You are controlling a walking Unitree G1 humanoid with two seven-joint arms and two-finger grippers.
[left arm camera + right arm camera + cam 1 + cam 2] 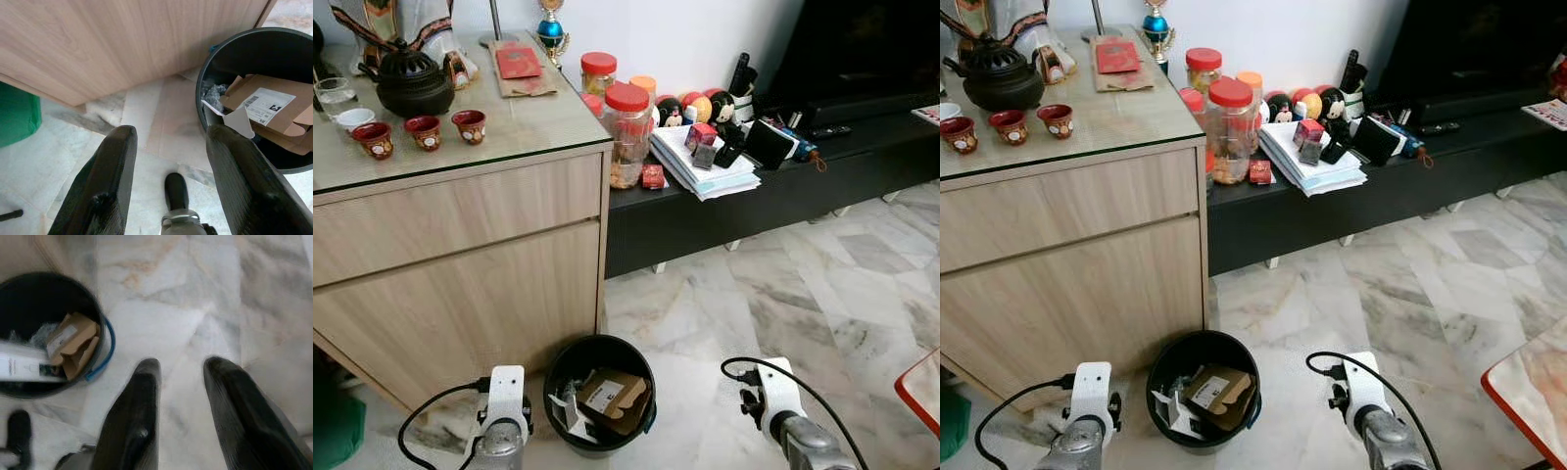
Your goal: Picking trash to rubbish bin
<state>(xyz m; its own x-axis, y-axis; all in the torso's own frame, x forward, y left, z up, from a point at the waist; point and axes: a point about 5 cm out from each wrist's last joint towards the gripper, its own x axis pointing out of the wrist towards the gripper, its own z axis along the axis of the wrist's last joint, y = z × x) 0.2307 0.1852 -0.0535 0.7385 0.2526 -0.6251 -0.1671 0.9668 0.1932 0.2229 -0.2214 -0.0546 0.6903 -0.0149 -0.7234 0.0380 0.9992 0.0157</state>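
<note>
Both arms hang low: left gripper at nine o'clock of the black rubbish bin, right gripper at four, each spread wide and empty, likely because the cardboard box and scraps sit binned already.

Box label — print seemingly illegible.

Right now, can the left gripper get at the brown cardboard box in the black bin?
Probably yes: the left gripper is open and empty beside the black round rubbish bin, whose top is uncovered, with the brown cardboard box lying uppermost.
</note>
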